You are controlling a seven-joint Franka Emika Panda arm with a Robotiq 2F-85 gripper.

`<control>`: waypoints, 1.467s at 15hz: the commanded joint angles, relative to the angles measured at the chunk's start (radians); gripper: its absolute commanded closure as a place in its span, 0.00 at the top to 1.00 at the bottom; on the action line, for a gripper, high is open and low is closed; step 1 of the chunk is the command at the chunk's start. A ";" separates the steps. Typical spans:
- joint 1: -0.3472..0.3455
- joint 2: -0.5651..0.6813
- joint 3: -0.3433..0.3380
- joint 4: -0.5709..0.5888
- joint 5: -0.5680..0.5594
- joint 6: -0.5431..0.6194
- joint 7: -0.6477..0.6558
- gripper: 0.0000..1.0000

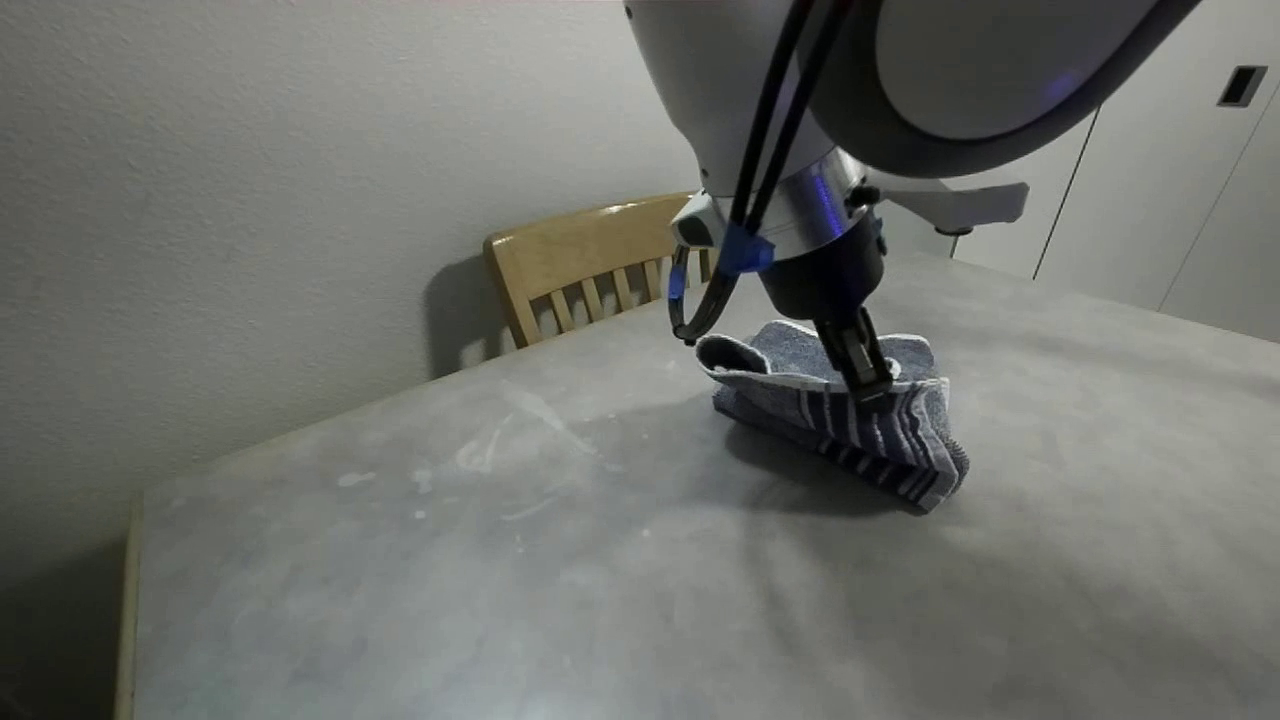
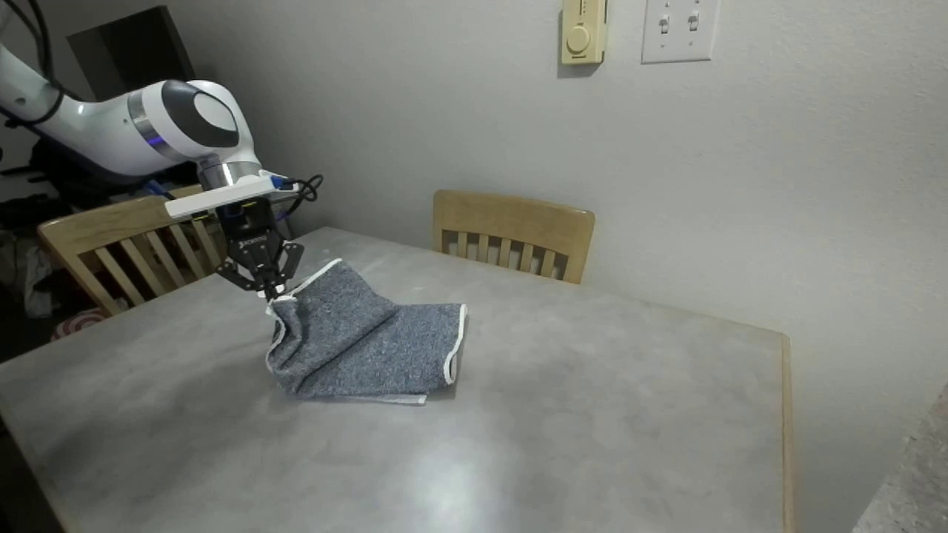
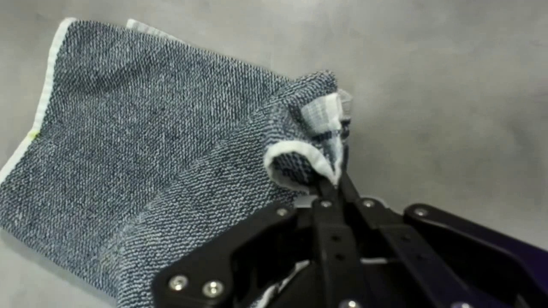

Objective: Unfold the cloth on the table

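Note:
The cloth [image 2: 400, 348], blue-grey with a white hem, lies bunched and partly folded on the table [image 2: 629, 444]. Its striped end [image 1: 880, 435] faces the camera in an exterior view, lifted a little off the mottled grey top. In the wrist view my gripper [image 3: 336, 185] is shut on a hemmed edge of the cloth, which loops up in a small roll beside the fingertips. The flat, unstriped part [image 3: 128, 128] spreads to the left of that grip. Folds hide the layers underneath. From both exterior views the gripper [image 2: 272, 295] points down at one end of the cloth.
Wooden slat-back chairs [image 2: 511, 222] stand against the table's far side, by a plain wall. Another chair [image 2: 133, 237] is behind the arm. The table's wooden edge [image 2: 786, 429] shows at one end. White cabinet doors [image 1: 1150, 200] stand beyond the table.

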 commanded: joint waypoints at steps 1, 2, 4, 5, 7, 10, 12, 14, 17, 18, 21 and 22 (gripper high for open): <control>-0.002 0.052 0.024 0.046 0.000 0.067 -0.055 0.01; -0.006 0.074 0.030 0.059 0.009 0.113 -0.066 0.01; -0.014 0.128 0.040 0.095 0.033 0.190 -0.096 0.01; -0.016 0.154 0.045 0.116 0.046 0.214 -0.120 0.01; -0.012 0.213 0.051 0.168 0.065 0.223 -0.162 0.01; -0.007 0.276 0.060 0.238 0.085 0.201 -0.218 0.01; -0.007 0.301 0.069 0.273 0.094 0.197 -0.251 0.01; -0.010 0.313 0.086 0.300 0.102 0.203 -0.304 0.01; -0.023 0.317 0.120 0.323 0.136 0.217 -0.392 0.01; -0.030 0.319 0.134 0.332 0.159 0.210 -0.429 0.01; -0.046 0.322 0.154 0.348 0.228 0.174 -0.511 0.01; -0.052 0.321 0.155 0.347 0.248 0.176 -0.532 0.01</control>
